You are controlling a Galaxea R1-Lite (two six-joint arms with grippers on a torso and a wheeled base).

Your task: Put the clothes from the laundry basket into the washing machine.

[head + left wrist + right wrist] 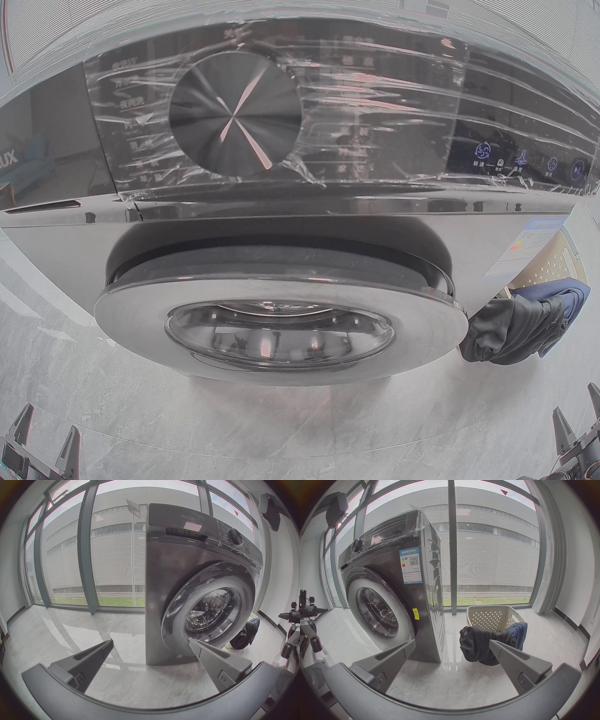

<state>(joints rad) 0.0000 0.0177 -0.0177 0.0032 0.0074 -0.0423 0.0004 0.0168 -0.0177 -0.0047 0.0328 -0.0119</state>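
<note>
Two garments, dark one (pixel 478 645) and blue one (pixel 520 633), draped over laundry basket (pixel 493 617) rim, just right of washing machine (pixel 425 605). Soft, light, limp; probably best pinched at a bunched fold atop the rim. Spread wide and empty: left gripper (pixel 150 642), right gripper (pixel 450 644), low over open floor (pixel 300 425). Round door (pixel 281 325) shut, so mind its protruding edge.

Pale marbled floor (pixel 250 425) carries the washing machine (pixel 281 250) and, just beside it, the laundry basket (pixel 495 617)
</note>
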